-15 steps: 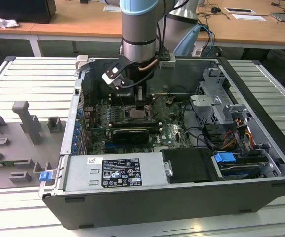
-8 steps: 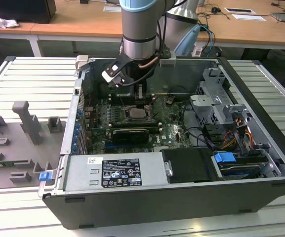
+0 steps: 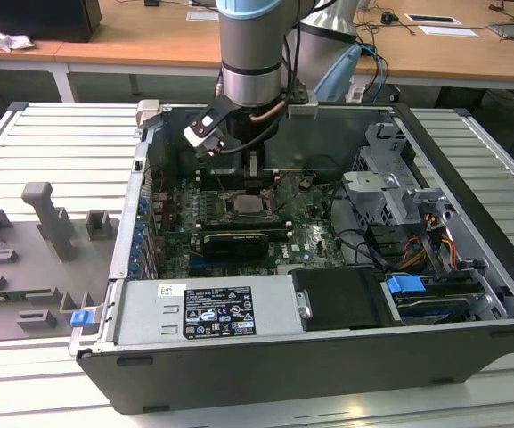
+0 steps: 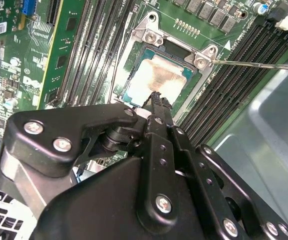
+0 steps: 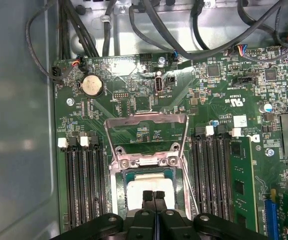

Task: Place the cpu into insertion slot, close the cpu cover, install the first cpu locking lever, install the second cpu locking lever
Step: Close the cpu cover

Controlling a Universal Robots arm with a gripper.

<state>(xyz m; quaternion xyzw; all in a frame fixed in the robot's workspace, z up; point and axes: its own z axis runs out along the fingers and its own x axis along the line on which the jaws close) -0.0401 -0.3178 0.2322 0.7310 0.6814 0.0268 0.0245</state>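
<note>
Exterior view: claw [image 3: 250,181] lowered inside the open computer case [image 3: 470,223], with the chip [image 3: 243,207] directly beneath it. Second wrist view: the claw's fingers are pressed together and grip nothing, their tip over the chip's pale top; contact cannot be told. A thin lever [image 4: 253,64] lies beyond the chip. First wrist view: chip seated in the socket [image 5: 115,192] under the claw, cover [image 5: 146,120] raised open just beyond the tips.

The cpu [image 5: 148,182] is pale silver on a green motherboard [image 5: 148,105]. The gripper [image 5: 154,196] is black; the cpu cover [image 5: 146,118] is silver-grey.
</note>
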